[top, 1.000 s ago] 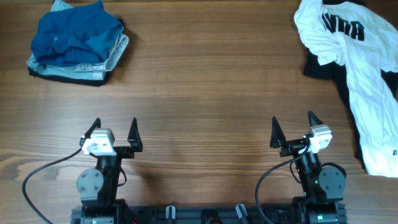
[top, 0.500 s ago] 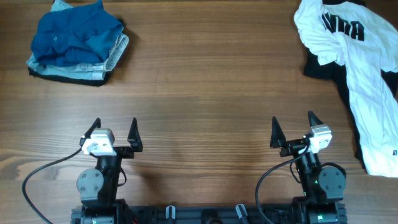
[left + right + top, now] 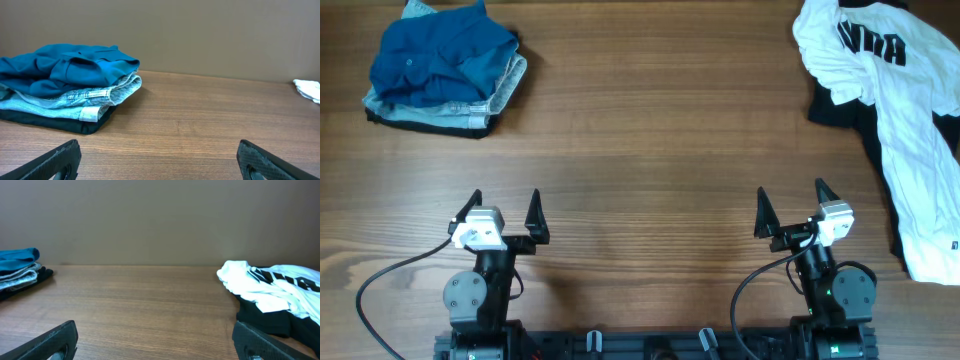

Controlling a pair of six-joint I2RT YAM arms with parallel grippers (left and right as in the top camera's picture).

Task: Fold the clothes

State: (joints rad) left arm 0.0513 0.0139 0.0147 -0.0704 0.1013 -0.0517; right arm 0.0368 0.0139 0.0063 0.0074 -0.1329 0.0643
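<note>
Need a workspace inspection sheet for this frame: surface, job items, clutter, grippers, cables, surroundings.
Surface: wooden table, no spills or marks seen.
Job's things: folded stack at far left, blue garment on top, light denim under it, a dark layer at the bottom. White T-shirt with black lettering lies unfolded and crumpled at far right, over a black garment.
Clutter: nothing seen.
Grippers: left gripper and right gripper both open, holding nothing, at the near edge.
Cables: left cable and right cable loop by the arm bases, away from the clothes.
Surroundings: plain brown wall behind the table.
</note>
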